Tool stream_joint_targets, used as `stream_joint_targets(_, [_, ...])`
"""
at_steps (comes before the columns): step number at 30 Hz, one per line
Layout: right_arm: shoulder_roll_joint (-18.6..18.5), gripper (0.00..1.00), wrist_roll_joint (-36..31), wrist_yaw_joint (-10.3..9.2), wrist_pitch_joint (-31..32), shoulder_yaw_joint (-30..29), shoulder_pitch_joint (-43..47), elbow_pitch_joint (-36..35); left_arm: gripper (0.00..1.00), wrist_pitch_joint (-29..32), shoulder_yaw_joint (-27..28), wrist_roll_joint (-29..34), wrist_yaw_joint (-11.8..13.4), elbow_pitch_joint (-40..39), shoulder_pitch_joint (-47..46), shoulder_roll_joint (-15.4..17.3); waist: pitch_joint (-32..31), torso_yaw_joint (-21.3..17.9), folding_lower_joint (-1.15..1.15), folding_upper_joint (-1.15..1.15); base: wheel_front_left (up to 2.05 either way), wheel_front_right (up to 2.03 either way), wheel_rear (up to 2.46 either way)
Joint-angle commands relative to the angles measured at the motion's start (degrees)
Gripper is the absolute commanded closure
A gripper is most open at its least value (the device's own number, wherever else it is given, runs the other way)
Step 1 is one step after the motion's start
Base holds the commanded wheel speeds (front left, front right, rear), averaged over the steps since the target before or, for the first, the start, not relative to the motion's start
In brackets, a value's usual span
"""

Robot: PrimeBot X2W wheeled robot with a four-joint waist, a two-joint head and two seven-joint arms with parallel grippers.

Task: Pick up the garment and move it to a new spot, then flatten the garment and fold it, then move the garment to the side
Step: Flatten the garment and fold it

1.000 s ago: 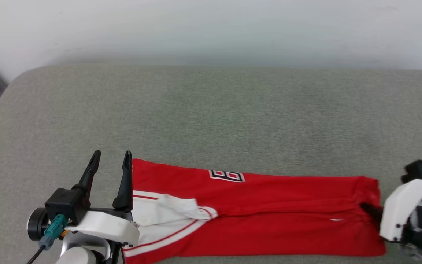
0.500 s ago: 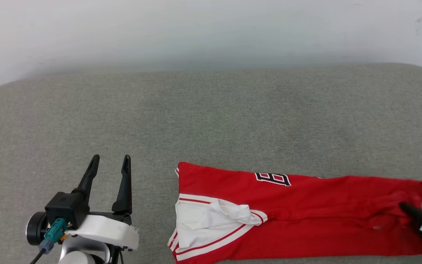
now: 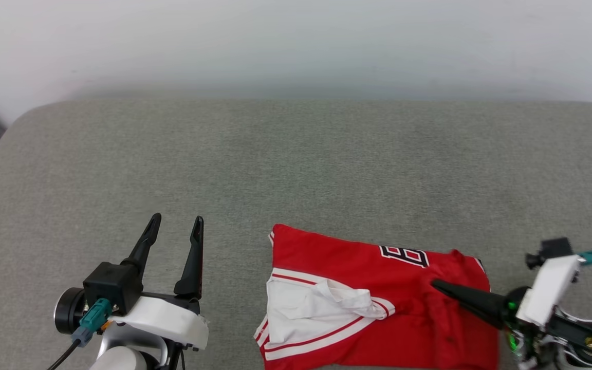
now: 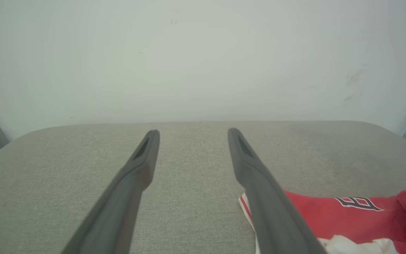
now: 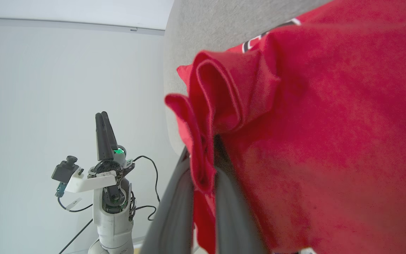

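Right end effector [image 3: 436,283] has drawn the garment [image 3: 337,254] hem toward the collar

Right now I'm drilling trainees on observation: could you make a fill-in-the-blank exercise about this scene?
The garment is mostly ____ in colour.
The right tool is ____ on the garment's edge.
The left tool stands ____, holding nothing.
The garment lies on a ____ surface.
Missing words: red; shut; open; grey.

One garment [image 3: 378,303], one grey tabletop [image 3: 296,164] and two end effectors, each with two dark fingers: the left end effector [image 3: 177,221] near left, the right end effector [image 3: 436,283] near right.
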Motion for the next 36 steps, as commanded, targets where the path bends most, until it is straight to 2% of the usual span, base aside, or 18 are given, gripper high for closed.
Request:
stream_joint_targets(1, [0.18, 1.0, 2.06, -0.01, -1.75, 2.87, -1.36, 0.75, 0.0, 0.14, -0.25, 0.21, -0.02, 0.07, -0.68, -0.23, 0.13, 1.02, 0.0, 0.0, 0.0, 0.0, 0.0])
stream_joint_targets(5, [0.19, 1.0, 6.14, 0.0, -7.36, 11.92, -3.28, 3.39, 0.0, 0.43, -0.84, 0.29, -0.29, 0.3, -1.23, -0.54, 0.49, 2.77, 0.0, 0.0, 0.0, 0.0, 0.0])
stream_joint_targets(6, [0.19, 1.0, 6.14, 0.0, -7.36, 11.92, -3.28, 3.39, 0.0, 0.43, -0.84, 0.29, -0.29, 0.3, -1.23, -0.54, 0.49, 2.77, 0.0, 0.0, 0.0, 0.0, 0.0])
stream_joint_targets(7, [0.2, 1.0, 7.86, -0.01, -10.41, 16.35, -4.53, 4.67, 0.0, 0.37, -1.15, 0.34, -0.49, 0.46, -1.53, -0.73, 0.75, 3.56, 0.0, 0.0, 0.0, 0.0, 0.0])
stream_joint_targets(8, [0.2, 1.0, 7.86, -0.01, -10.41, 16.35, -4.53, 4.67, 0.0, 0.37, -1.15, 0.34, -0.49, 0.46, -1.53, -0.73, 0.75, 3.56, 0.0, 0.0, 0.0, 0.0, 0.0])
stream_joint_targets(11, [0.2, 1.0, 10.89, 0.0, -14.9, 23.02, -6.6, 6.64, 0.0, 0.34, -1.64, 0.27, -0.85, 0.89, -1.9, -1.08, 1.16, 4.68, 0.0, 0.0, 0.0, 0.0, 0.0])
stream_joint_targets(13, [0.19, 1.0, 10.73, 0.0, -18.47, 26.66, -8.2, 7.89, 0.0, 0.2, -1.91, 0.22, -1.12, 1.25, -2.35, -1.36, 1.65, 5.42, 0.0, 0.0, 0.0, 0.0, 0.0])
stream_joint_targets(16, [0.12, 1.0, 7.02, -0.01, -23.96, 30.79, -10.24, 11.97, 0.0, 0.0, -2.1, 0.16, -1.51, 1.7, -3.19, -1.88, 2.49, 6.31, 0.0, 0.0, 0.0, 0.0, 0.0])
stream_joint_targets(17, [0.12, 0.55, 4.21, -0.01, -27.98, 33.45, -12.19, 15.99, 0.0, -0.3, -2.17, 0.21, -1.82, 2.3, -3.61, -2.36, 3.27, 6.83, 0.0, 0.0, 0.0, 0.0, 0.0])
stream_joint_targets(18, [0.14, 0.0, 3.48, 0.0, -28.9, 34.41, -12.72, 17.05, 0.0, -0.44, -2.08, 0.17, -1.9, 2.55, -3.72, -2.43, 3.39, 6.84, 0.0, 0.0, 0.0, 0.0, 0.0])
stream_joint_targets(22, [0.14, 0.0, 2.45, 0.0, -30.68, 37.49, -14.62, 18.14, 0.0, -0.83, -1.72, 0.01, -1.96, 3.3, -3.85, -2.68, 3.79, 6.41, 0.0, 0.0, 0.0, 0.0, 0.0])
stream_joint_targets(26, [-1.4, 0.0, -0.65, 0.0, -31.44, 41.34, -15.72, 14.34, 0.0, -1.06, -1.52, 0.08, -1.86, 3.88, -3.45, -2.84, 3.41, 5.41, 0.0, 0.0, 0.0, 0.0, 0.0])
stream_joint_targets(31, [-6.38, 0.0, -6.51, -0.01, -35.34, 45.61, -15.37, 5.53, 0.0, -1.22, -1.13, 0.04, -1.57, 4.18, -2.76, -2.8, 2.51, 3.85, 0.0, 0.0, 0.0, 0.0, 0.0])
stream_joint_targets(36, [-13.97, 0.0, -21.29, -0.01, -45.35, 44.68, -13.4, 1.48, 0.0, -1.31, -0.53, -0.01, -1.06, 4.45, -1.86, -2.62, 1.37, 2.02, 0.0, 0.0, 0.0, 0.0, 0.0])
